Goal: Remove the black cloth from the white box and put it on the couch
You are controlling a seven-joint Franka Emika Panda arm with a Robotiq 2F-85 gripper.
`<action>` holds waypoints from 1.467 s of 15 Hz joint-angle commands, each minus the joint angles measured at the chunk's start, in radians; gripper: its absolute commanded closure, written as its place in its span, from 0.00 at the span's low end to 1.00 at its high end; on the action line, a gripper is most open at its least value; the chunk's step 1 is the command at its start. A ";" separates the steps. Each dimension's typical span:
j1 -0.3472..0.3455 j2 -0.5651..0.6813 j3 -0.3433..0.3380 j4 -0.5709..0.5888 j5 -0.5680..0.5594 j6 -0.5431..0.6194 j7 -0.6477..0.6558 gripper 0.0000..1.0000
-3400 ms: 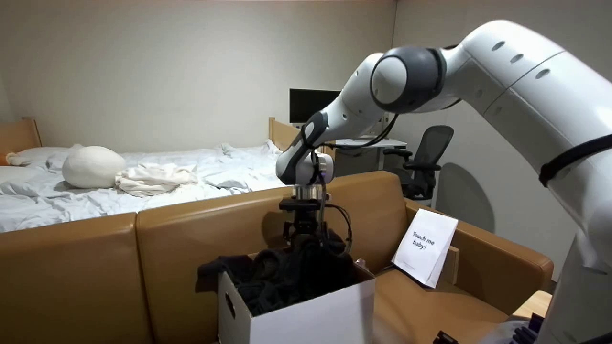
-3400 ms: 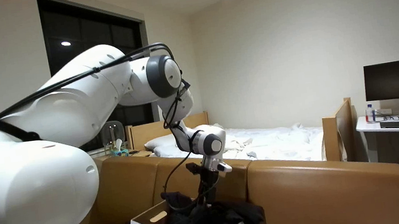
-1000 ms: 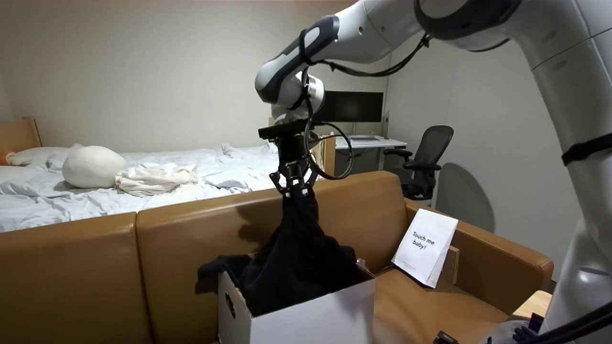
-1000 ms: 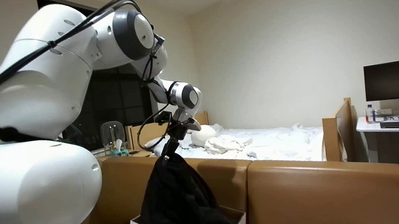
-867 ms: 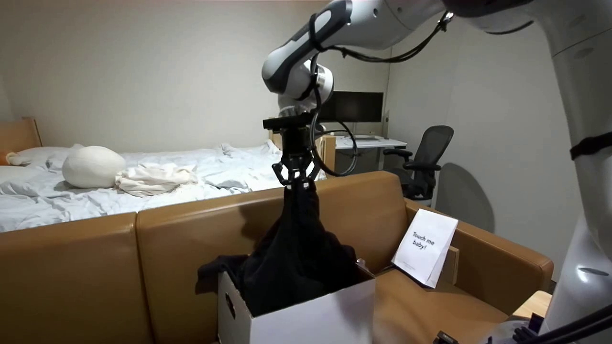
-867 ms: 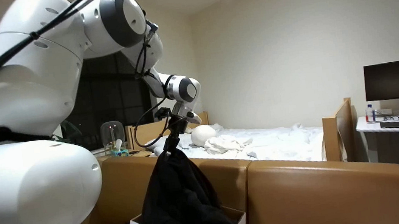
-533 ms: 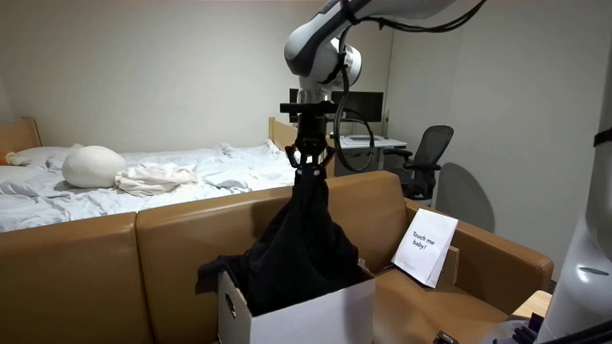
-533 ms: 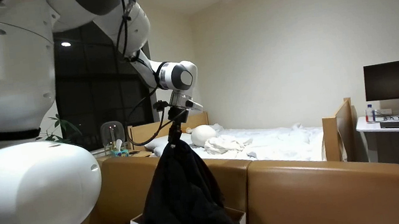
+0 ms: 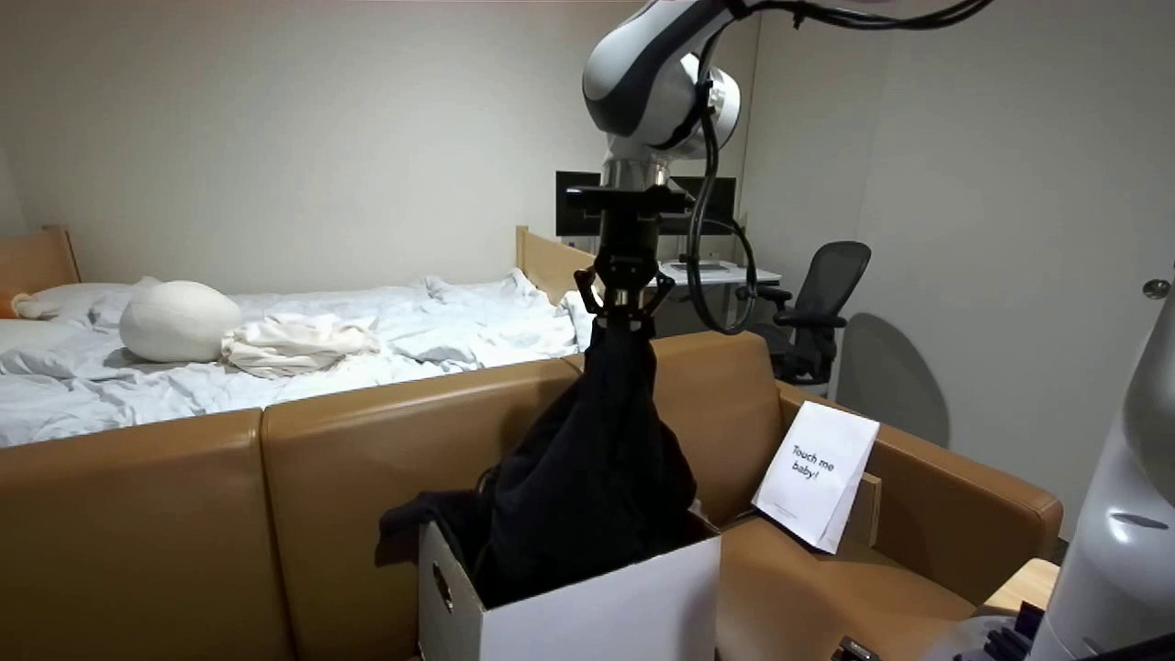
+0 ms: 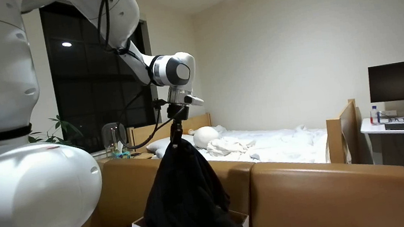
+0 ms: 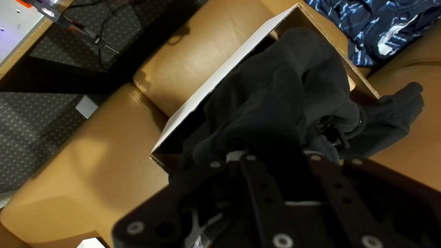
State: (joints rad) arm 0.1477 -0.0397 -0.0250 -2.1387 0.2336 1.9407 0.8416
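We judged the extraction to be in hand: in an exterior view the jaws were closed on the gathered top of the black cloth (image 9: 592, 477), which hung at centre frame, its lower folds inside the white box (image 9: 601, 606). A dark end (image 9: 431, 510) lay over the box's left rim; whether it was the same piece we could not tell. The next move, we judged, called for more height, then lowering onto the couch (image 9: 799, 588) at lower right.
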 commanded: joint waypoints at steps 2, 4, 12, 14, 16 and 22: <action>-0.054 -0.150 0.036 -0.004 -0.132 0.003 0.050 0.95; -0.070 -0.201 0.047 0.008 -0.196 0.009 0.074 0.95; -0.233 -0.447 0.020 0.206 -0.290 -0.064 -0.004 0.95; -0.262 -0.447 -0.041 0.308 -0.304 -0.231 -0.180 0.95; -0.301 -0.440 -0.069 0.327 -0.345 -0.274 -0.292 0.95; -0.337 -0.371 -0.036 0.256 -0.328 -0.160 -0.275 0.54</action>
State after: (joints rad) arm -0.1813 -0.4446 -0.1114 -1.8264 -0.0970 1.7065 0.5319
